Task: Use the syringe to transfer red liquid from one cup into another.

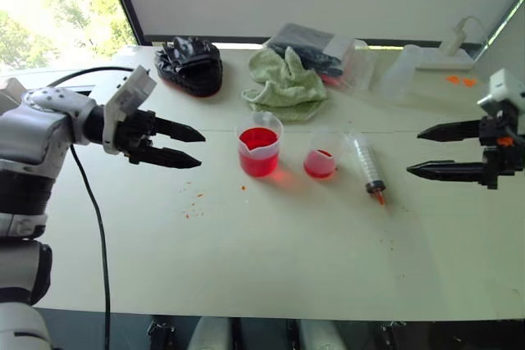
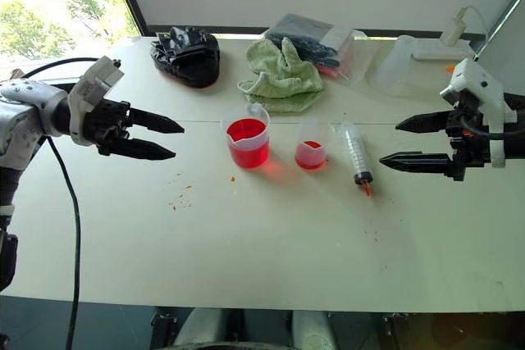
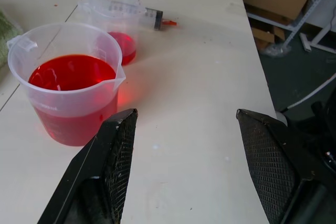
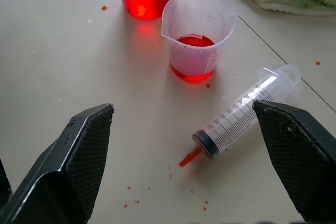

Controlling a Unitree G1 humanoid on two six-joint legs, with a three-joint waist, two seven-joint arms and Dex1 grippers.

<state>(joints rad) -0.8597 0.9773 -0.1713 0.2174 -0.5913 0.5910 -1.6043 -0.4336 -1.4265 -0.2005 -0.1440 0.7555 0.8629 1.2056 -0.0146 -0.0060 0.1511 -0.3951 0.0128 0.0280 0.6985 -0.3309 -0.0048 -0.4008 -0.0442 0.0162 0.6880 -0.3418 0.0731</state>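
A larger clear cup half full of red liquid stands mid-table. Just right of it is a smaller cup with a little red liquid at the bottom. The syringe lies flat on the table right of the small cup, its orange tip toward the table's front. My left gripper hovers open to the left of the larger cup, holding nothing. My right gripper hovers open to the right of the syringe, also holding nothing. The right wrist view shows the syringe and small cup ahead of the fingers.
A green cloth lies behind the cups, with a black glove-like object to its left and a plastic bag to its right. A clear container and white adapter sit at the back right. Small orange specks dot the table.
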